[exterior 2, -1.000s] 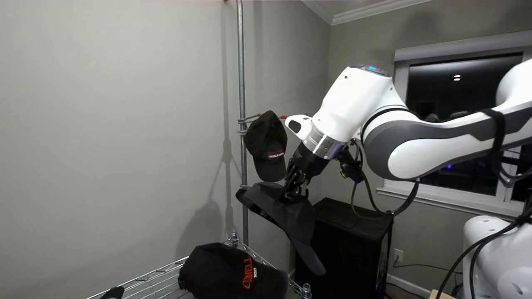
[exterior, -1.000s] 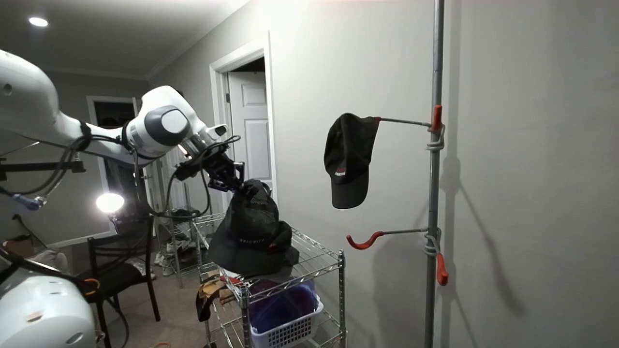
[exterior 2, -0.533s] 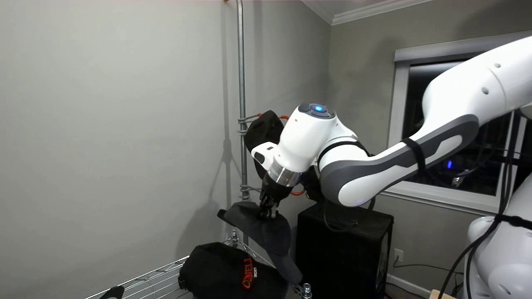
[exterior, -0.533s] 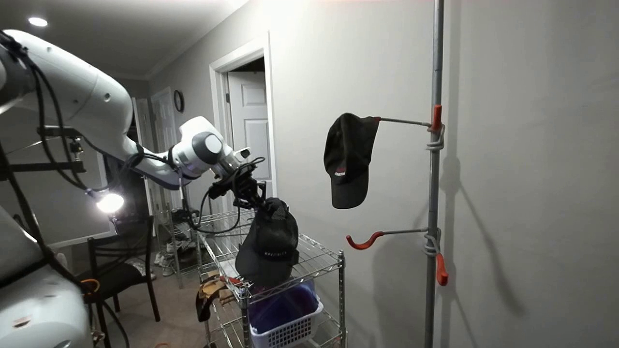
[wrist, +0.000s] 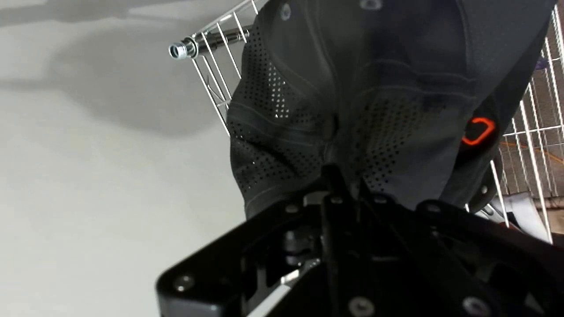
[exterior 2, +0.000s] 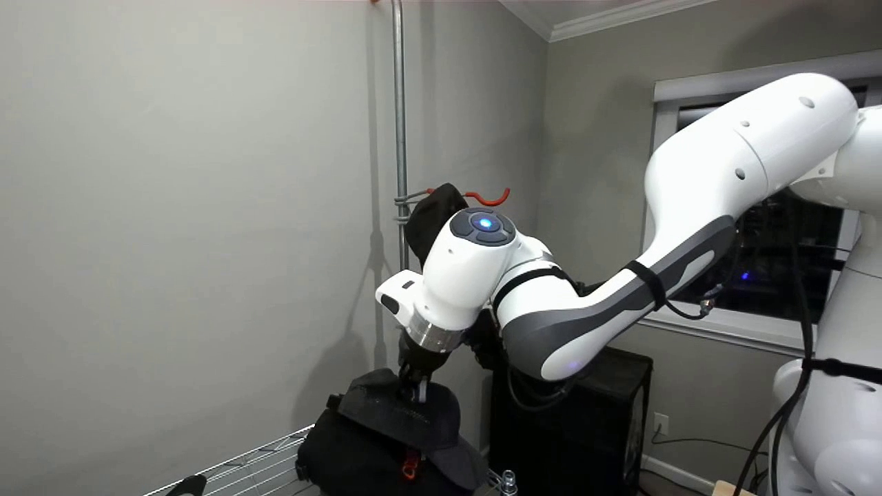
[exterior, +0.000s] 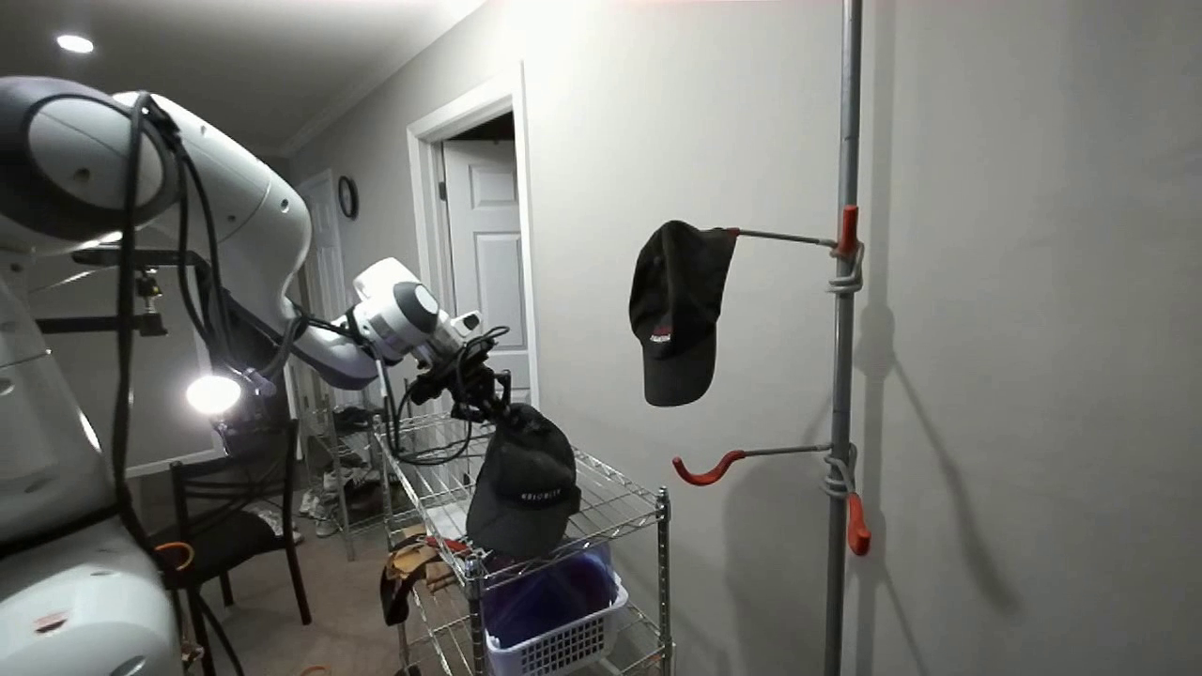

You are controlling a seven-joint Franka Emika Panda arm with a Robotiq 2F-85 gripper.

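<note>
Gripping dark cap (exterior: pixel 522 483), wire shelf (exterior: pixel 610 507) below, grey walls (exterior 2: pixel 207 207), dark window (exterior 2: pixel 765 275).

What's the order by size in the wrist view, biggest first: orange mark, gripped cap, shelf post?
1. Gripped cap, easily largest
2. Shelf post, going by its visible part
3. Orange mark, smallest

A light-grey wall (exterior: pixel 1061 282) runs alongside the wire shelf (exterior: pixel 620 533), and past the shelf's far end, in an exterior view, stands a white panelled door (exterior: pixel 493 253). To the shelf's left in that view are a black chair (exterior: pixel 225 543) on a brownish floor (exterior: pixel 329 601) and, higher than the shelf, a glaring bulb (exterior: pixel 214 394) and a round ceiling light (exterior: pixel 74 43). In an exterior view, to the shelf's right, come a boxy black cabinet (exterior 2: pixel 565 434) and, farther over and higher, a dark, white-framed window (exterior 2: pixel 765 275).
</note>
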